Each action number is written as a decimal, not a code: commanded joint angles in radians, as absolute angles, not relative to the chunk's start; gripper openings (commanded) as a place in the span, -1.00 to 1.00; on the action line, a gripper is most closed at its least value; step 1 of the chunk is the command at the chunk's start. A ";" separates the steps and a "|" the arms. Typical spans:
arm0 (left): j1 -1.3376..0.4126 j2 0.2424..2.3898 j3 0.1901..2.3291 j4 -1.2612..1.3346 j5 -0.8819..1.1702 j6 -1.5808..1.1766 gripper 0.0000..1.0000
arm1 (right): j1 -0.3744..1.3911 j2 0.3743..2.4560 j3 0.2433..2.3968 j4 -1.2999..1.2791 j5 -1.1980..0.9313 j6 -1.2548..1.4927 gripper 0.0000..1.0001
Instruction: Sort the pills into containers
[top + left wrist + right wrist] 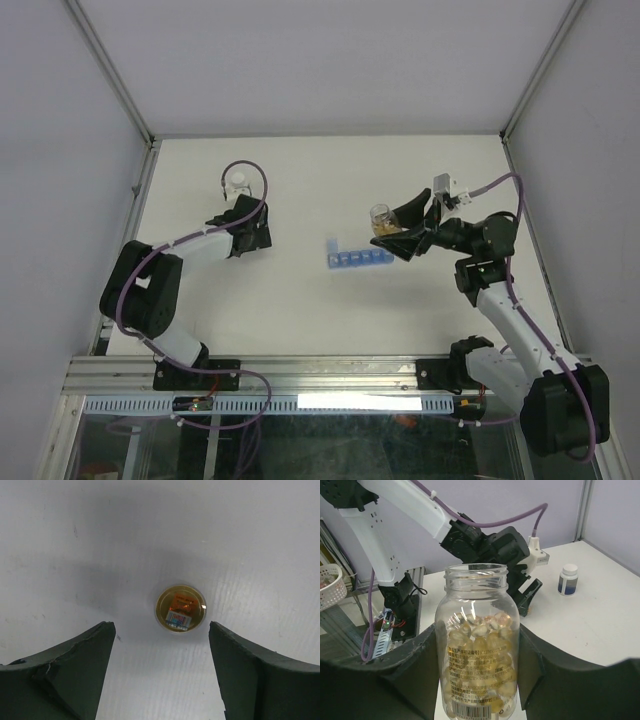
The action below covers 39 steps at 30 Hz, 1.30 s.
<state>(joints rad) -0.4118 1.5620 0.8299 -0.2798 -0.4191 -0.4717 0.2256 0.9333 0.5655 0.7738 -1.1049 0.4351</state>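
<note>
Inside a booth of plain white panels (320, 60), two robot arms work over a white tabletop (300, 320) during a pill-sorting run. The right claw (398, 232) is clenched around an uncapped clear bottle (477, 645). The bottle is roughly half full of amber pills (480, 652), none of which are visible outside it.

The blue pill organiser strip (362, 260) lies flat on the tabletop, just below that claw and slightly to its near side. Its long axis runs roughly the way the claw points, parallel to the tabletop's front edge. The lid at the strip's far end, beyond the fingertips, appears to stand open. The right arm is much the nearer of the two, so tipping the bottle's mouth down over that row looks like the move ahead. With compartments this small, a spill seems the main risk.

The left claw (160, 630) is released and well apart from the strip, its fingers spread and empty. A small round gold-rimmed object (180, 608) sits just ahead of its fingertips, untouched; what it is cannot be told. The tabletop around it is pale and faintly scuffed.
</note>
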 commanded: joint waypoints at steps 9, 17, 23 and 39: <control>-0.396 1.688 0.989 -0.344 -0.380 -0.383 0.39 | 0.219 0.946 0.577 0.791 -1.125 0.420 -1.00; -0.392 1.721 1.027 -0.367 -0.371 -0.373 0.05 | 0.212 0.949 0.577 0.791 -1.130 0.424 -1.00; -0.391 1.729 1.033 -0.370 -0.383 -0.366 0.06 | 0.212 0.952 0.578 0.794 -1.130 0.430 -1.00; -0.386 1.759 1.053 -0.375 -0.373 -0.350 -0.29 | 0.204 0.957 0.578 0.797 -1.133 0.437 -1.00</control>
<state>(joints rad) -0.3973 1.7508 1.0225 -0.3763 -0.3840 -0.3737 0.2127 0.9573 0.5655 0.7578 -1.1267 0.4286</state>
